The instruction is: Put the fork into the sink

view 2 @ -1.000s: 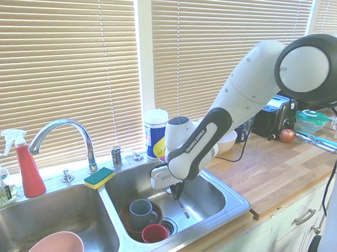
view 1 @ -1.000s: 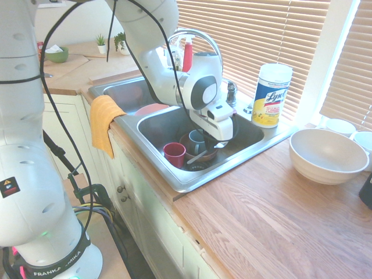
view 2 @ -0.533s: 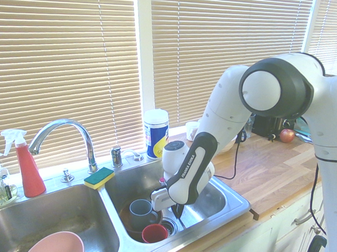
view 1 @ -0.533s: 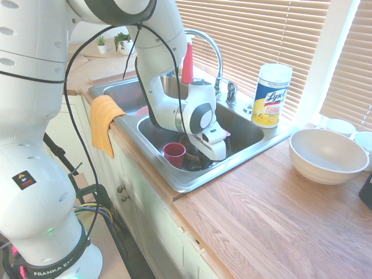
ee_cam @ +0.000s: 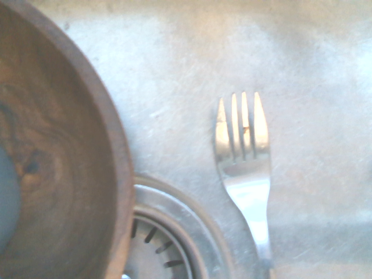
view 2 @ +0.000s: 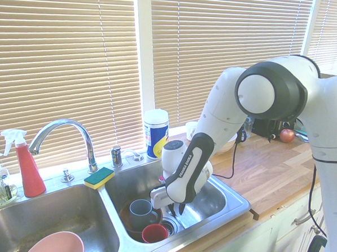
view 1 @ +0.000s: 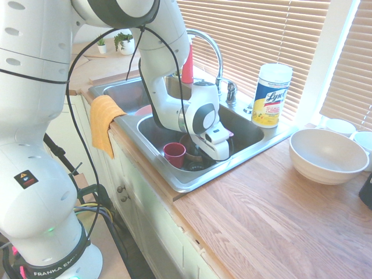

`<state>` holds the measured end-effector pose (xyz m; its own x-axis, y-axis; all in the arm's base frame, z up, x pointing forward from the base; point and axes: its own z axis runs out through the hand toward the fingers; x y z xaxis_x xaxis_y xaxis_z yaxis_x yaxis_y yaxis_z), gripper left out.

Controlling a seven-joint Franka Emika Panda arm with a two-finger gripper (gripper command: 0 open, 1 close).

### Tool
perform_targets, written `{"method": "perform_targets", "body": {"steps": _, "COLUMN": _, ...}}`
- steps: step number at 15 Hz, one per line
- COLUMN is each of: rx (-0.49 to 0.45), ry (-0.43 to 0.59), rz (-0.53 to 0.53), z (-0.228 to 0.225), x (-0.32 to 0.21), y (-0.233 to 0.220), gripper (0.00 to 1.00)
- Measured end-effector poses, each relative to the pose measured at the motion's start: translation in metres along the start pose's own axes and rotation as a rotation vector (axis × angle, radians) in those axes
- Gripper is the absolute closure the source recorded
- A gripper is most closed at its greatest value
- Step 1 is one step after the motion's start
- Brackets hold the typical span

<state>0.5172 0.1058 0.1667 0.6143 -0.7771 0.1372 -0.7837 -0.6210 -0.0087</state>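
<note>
Down in the right-hand basin of the sink, the white arm is reaching from above, its gripper pointing straight down close over the steel floor. The gripper is slightly parted and opening. Just beside the gripper, toward the divider between the basins, a brown bowl is sitting on the basin floor with a grey mug standing in it. A red cup is standing near the gripper, at the front wall of the basin. Almost directly beneath the gripper the drain strainer is showing, partly tucked under the bowl's rim. The fork is showing in the wrist view, tines pointing away over the basin floor and its handle running just beside the drain ring; it is no longer being held
</note>
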Motion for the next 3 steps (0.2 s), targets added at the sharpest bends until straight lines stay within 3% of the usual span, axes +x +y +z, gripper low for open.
{"method": "perform_targets", "body": {"steps": 3, "rx": 0.003, "ry": 0.018, "rz": -0.001, "z": -0.058, "x": 0.008, "y": -0.013, "gripper": 0.0}}
